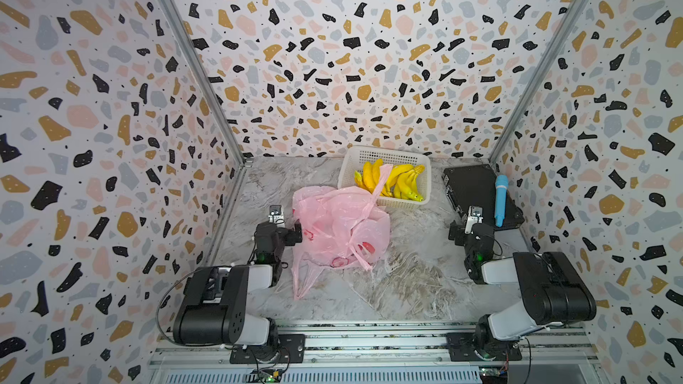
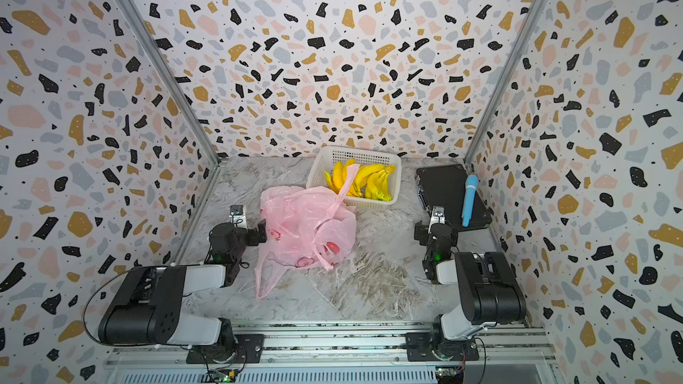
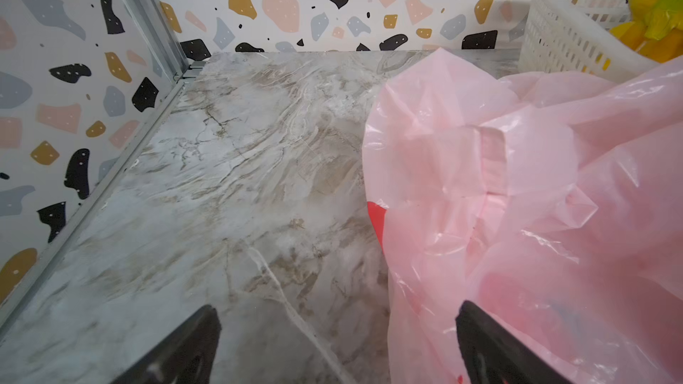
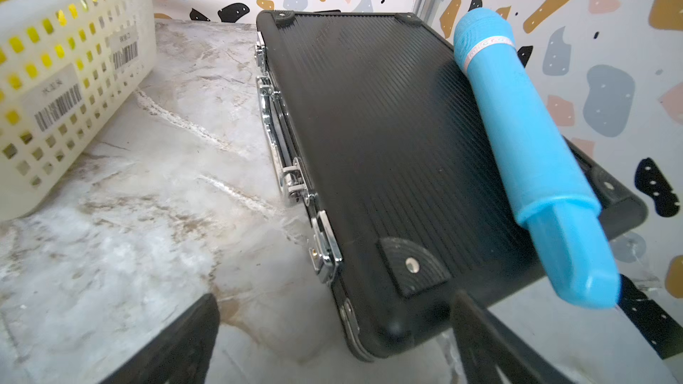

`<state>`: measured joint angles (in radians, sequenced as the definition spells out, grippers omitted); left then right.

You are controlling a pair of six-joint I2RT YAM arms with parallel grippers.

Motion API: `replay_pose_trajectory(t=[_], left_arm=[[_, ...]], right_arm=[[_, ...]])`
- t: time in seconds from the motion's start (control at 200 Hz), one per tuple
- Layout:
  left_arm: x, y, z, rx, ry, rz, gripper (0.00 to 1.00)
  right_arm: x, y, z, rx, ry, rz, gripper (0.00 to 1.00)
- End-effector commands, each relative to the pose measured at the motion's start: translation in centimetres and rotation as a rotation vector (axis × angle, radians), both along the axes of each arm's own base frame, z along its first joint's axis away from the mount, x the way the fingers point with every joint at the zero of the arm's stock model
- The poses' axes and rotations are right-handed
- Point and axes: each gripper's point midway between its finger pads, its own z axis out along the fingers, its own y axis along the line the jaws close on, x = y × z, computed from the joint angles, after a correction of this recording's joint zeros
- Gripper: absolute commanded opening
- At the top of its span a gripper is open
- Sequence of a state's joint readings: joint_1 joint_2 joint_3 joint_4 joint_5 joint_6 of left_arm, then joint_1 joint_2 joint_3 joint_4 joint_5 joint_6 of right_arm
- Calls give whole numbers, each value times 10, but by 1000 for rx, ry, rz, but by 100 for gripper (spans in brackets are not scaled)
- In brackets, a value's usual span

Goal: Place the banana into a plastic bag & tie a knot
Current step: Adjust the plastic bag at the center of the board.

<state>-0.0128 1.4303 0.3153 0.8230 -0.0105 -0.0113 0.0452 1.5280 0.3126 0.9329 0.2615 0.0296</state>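
I saw the marble tabletop (image 1: 406, 289) filling the lower middle of both top views. At the centre of the frame lay the crumpled pink plastic bag (image 1: 340, 227), and one of its handles was draped up over the near rim of the white basket (image 1: 384, 153) and onto the fruit. At the right of the frame the black ribbed case (image 1: 473, 186) lay flat, close to the side wall. The basket stood just above the bag in the frame, against the back wall. The bunch of bananas (image 1: 399, 182) lay inside it, well apart from both grippers. A blue toy microphone (image 1: 500, 197) lay along the case's right edge.

The left gripper (image 3: 338, 306) was just left of the bag. Its fingers were spread wide over bare marble, and one finger (image 3: 480, 334) was against the pink film with nothing between the jaws. The right gripper (image 4: 332, 295) was at the case's near corner, also spread wide and empty, with the bananas up and to its left in the top views.
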Motion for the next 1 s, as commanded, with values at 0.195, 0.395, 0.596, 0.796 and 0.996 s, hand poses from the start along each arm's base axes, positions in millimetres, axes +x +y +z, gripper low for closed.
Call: replay_pose_trajectory(t=[0.195,0.395,0.596,0.796,0.996], left_arm=[[4,0,10,13,-37,5,99],[4,0,10,13,-37,4,99],[4,0,9,13,-36,4,99],[5,0,9,13,-31,8,99],[-11,11,39,21,-126,75,99]], right_arm=[[6,0,10,6,-26,-1,100],[6,1,9,6,-25,2,100],[6,1,10,5,-25,1,100],[3,3,13,-4,-49,15,100],[-14,14,49,-81,-133,16,100]])
